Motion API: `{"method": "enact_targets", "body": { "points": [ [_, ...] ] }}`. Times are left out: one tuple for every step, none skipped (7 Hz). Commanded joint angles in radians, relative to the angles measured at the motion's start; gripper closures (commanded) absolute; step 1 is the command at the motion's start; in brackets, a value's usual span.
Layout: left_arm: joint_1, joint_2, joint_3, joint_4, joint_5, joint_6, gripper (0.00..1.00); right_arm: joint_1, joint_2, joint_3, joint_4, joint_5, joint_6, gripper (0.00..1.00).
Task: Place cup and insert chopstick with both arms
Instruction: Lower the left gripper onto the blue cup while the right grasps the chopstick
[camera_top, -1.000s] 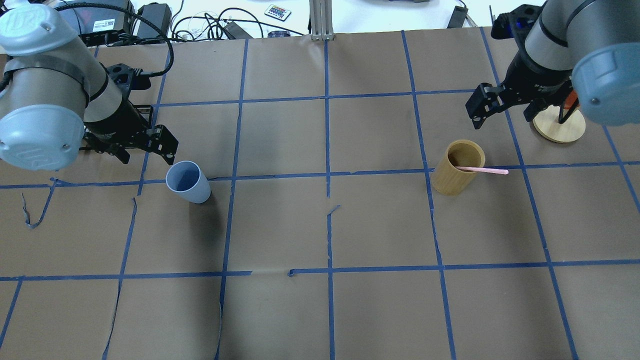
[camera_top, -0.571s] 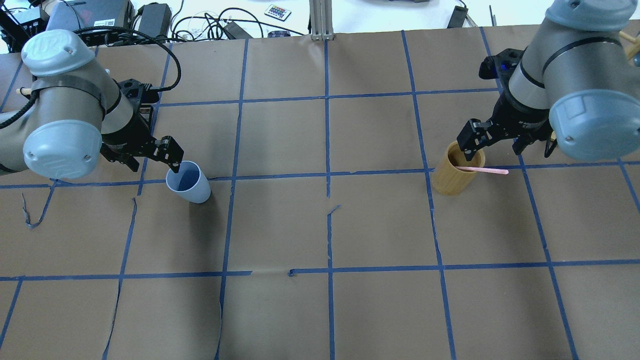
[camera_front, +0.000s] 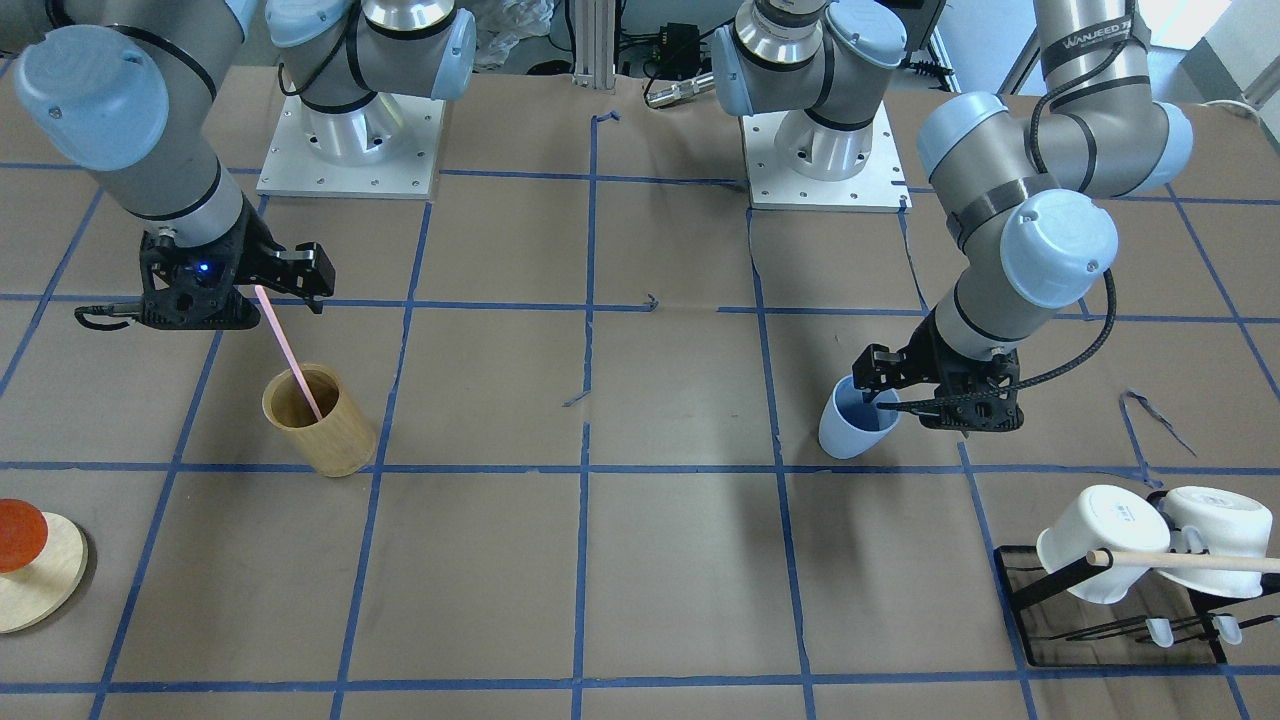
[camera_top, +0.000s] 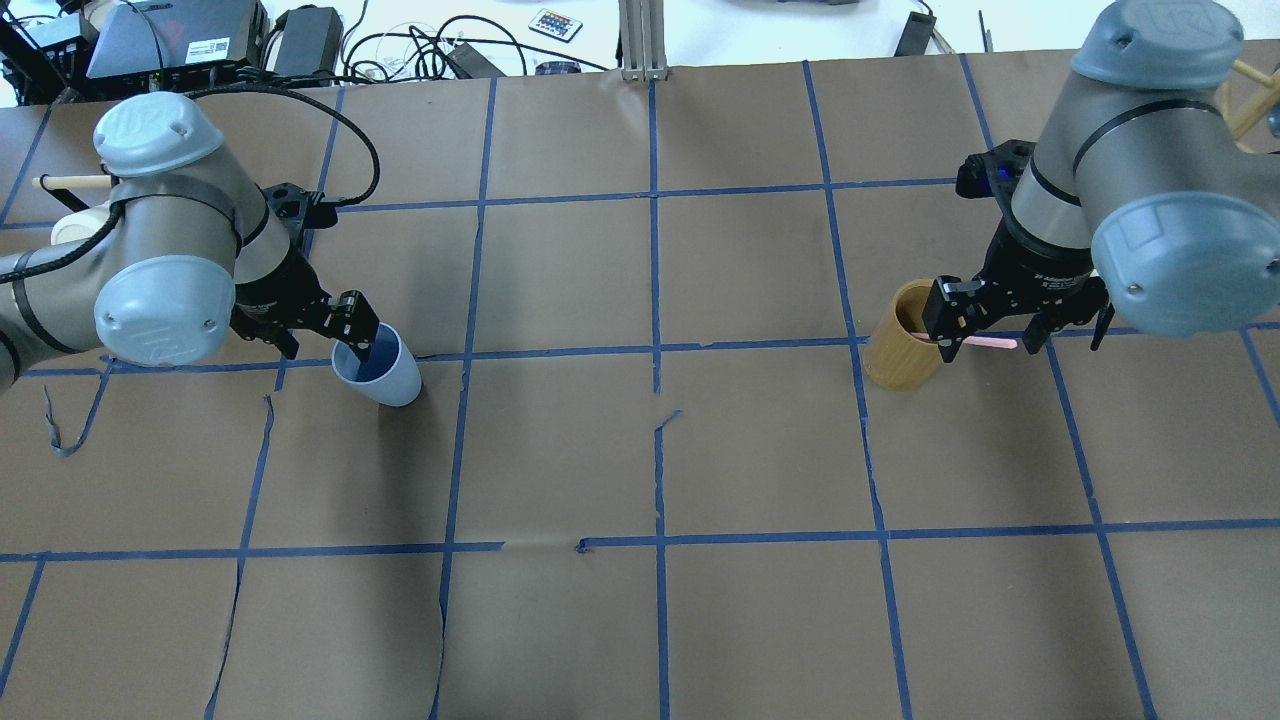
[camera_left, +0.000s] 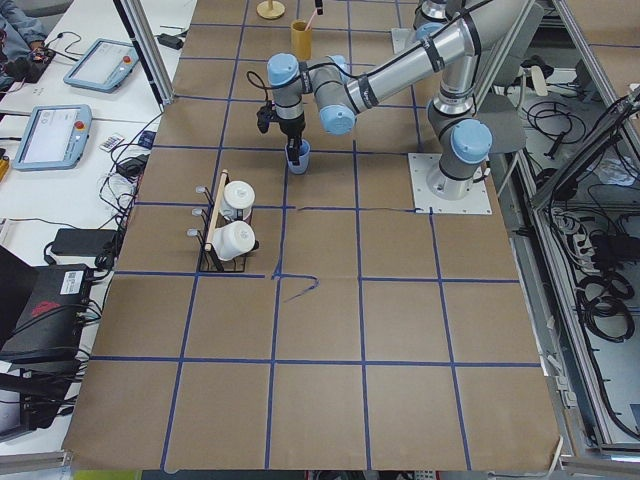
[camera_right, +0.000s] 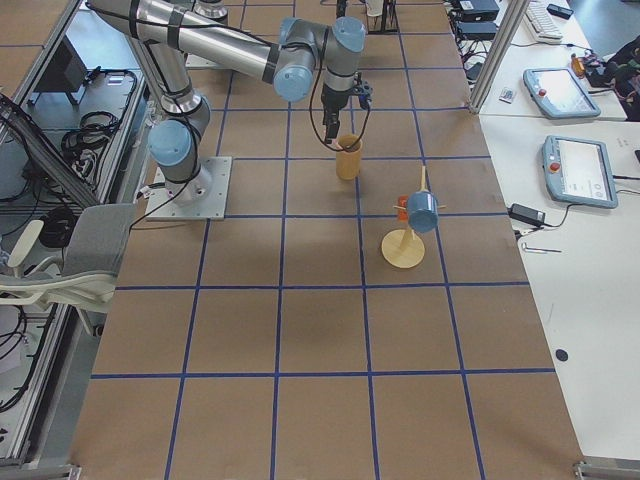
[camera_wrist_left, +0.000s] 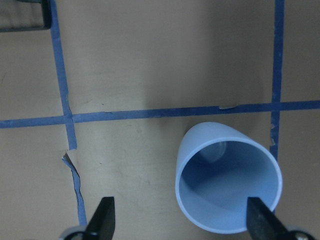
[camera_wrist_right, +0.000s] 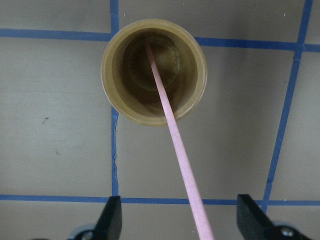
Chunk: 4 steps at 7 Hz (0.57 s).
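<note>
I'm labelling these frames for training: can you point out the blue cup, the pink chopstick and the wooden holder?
blue cup (camera_top: 398, 384), overhead view, outer wall below the rim
pink chopstick (camera_wrist_right: 176, 145), right wrist view, middle of the shaft
wooden holder (camera_front: 335, 440), front-facing view, outer wall

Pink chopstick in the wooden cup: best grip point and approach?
Grip the pink chopstick on its free upper shaft, above the rim of the wooden cup, coming straight down. Its lower end sits inside the cup and it leans out over the rim, so only that stretch is exposed. The open right pincer straddles it.
</note>
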Motion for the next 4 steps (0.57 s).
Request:
{"method": "enact_targets", "body": {
  "points": [
    [0.0, -0.035, -0.018, 0.036, 0.004, 0.0, 0.46, 0.0, 0.001, 0.0, 0.008, -0.001, 0.009, 0.27],
    [-0.001, -0.041, -0.018, 0.039, 0.003, -0.005, 0.74, 0.0, 0.004, -0.009, -0.015, 0.004, 0.009, 0.27],
    [-0.002, -0.041, -0.018, 0.039, -0.008, -0.005, 0.98, -0.005, 0.007, -0.012, -0.031, 0.004, 0.008, 0.27],
    [-0.003, -0.038, -0.023, 0.039, -0.008, -0.004, 0.99, -0.012, 0.007, -0.011, -0.022, 0.004, 0.009, 0.39]
  ]
}}
